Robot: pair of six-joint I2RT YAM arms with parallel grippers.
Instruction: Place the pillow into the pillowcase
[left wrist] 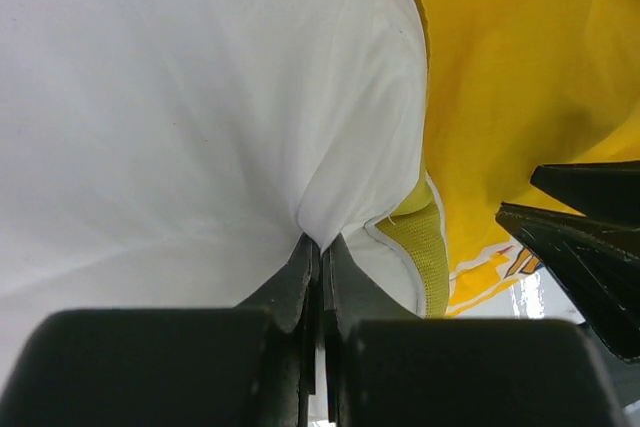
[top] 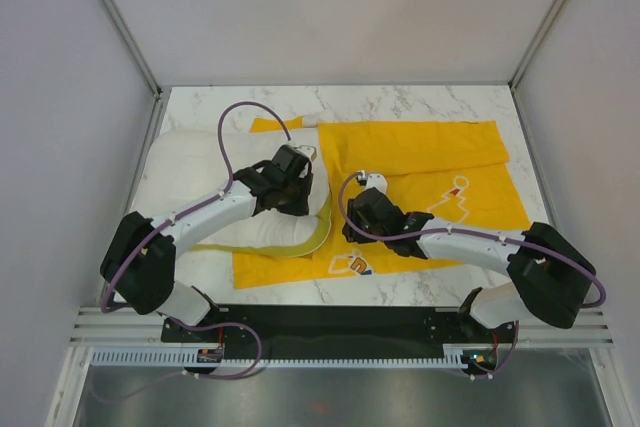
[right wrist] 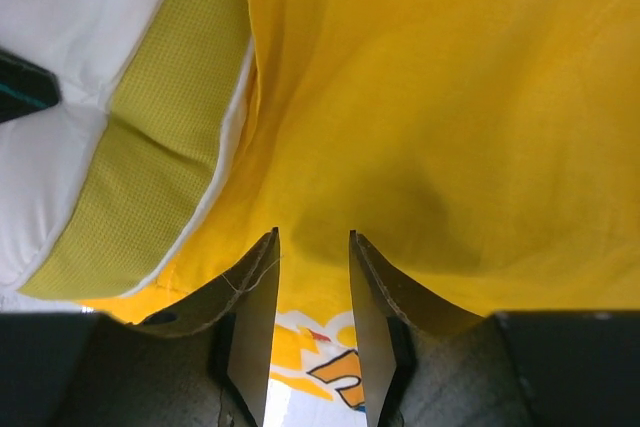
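The white pillow lies at the left of the table, its yellow edge band facing right. The yellow pillowcase lies flat to its right and partly under it. My left gripper rests on the pillow's right end. In the left wrist view it is shut on a pinch of the pillow's white fabric. My right gripper is beside the pillow's band, over the pillowcase. In the right wrist view it is open, its fingertips above the yellow cloth, nothing gripped.
The marble table is bounded by grey walls with metal posts at left and right. A black base rail runs along the near edge. The printed cartoon shows on the pillowcase's near part.
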